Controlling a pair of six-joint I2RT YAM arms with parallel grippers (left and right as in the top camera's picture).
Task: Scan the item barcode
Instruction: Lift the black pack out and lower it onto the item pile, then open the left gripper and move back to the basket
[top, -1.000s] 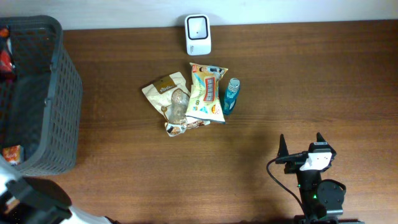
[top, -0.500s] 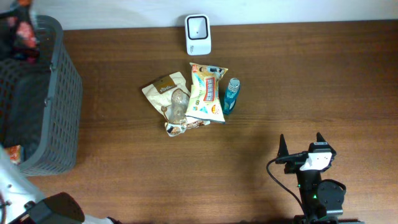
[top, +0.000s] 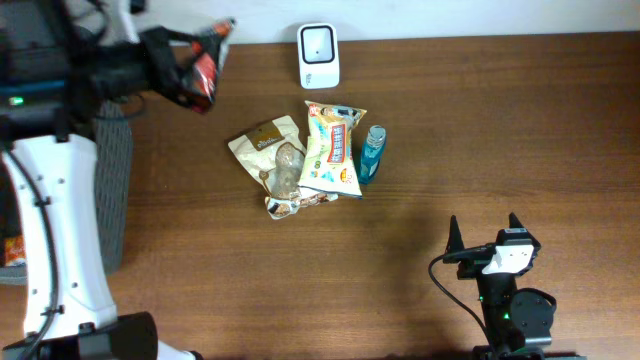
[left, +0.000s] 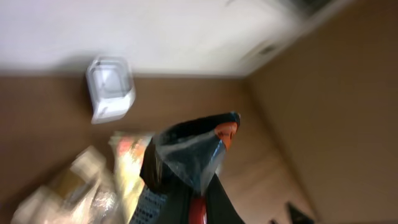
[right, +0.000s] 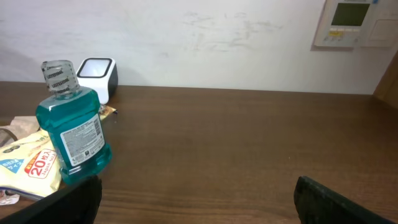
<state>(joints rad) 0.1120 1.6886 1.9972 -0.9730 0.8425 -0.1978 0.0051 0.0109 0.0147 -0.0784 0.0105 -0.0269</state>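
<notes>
Space is lying widest over the right half of the table (top: 540, 130). From the back edge against the wall down to the front edge we are seeing only wood there, apart from the right claw (top: 484, 236). That claw is sitting low near the front edge with its two fingers spread wide apart and nothing between them. In the right wrist view those fingers are framing a stretch of bare wood, with the mouthwash bottle (right: 71, 127) standing well ahead to the left.

The left claw (top: 183, 68) is clamped together on the task's thing, a black-and-red snack packet (top: 208, 58). We are seeing it held in the air over the back left part of the table, close to the back edge. The packet is hanging between the grey basket (top: 112, 190) at the left edge and the white scanner (top: 318, 55) at the back edge, near the scanner but apart from it. The left wrist view is blurring, yet we are making out the packet's crimped top with the scanner up and to the left of it.

In the middle of the table a tan pouch (top: 265, 140) and a yellow snack bag (top: 335, 150) are lying overlapped, with the bottle just beside the bag on its right. The group is sitting just in front of the scanner, with a narrow strip of wood showing between them.
</notes>
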